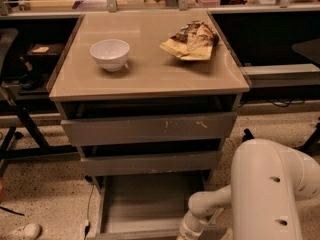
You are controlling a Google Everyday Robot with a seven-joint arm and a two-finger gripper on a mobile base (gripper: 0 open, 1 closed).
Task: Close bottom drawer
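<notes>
The bottom drawer (pixel 145 204) of the grey cabinet stands pulled far out, its empty grey floor showing, its front edge at the bottom of the view. My white arm (pixel 272 194) reaches down from the lower right. Its wrist (pixel 192 226) runs out of the frame at the drawer's front right corner. The gripper itself is below the frame edge, out of view. The middle drawer (pixel 150 163) and the top drawer (pixel 147 128) are each pulled out a little.
A white bowl (pixel 110 54) and a chip bag (pixel 192 40) lie on the cabinet top (pixel 150 79). A chair and black stand legs (pixel 20 119) are at the left. A white shoe (pixel 22 231) lies on the floor at the lower left. Cables hang beside the drawer.
</notes>
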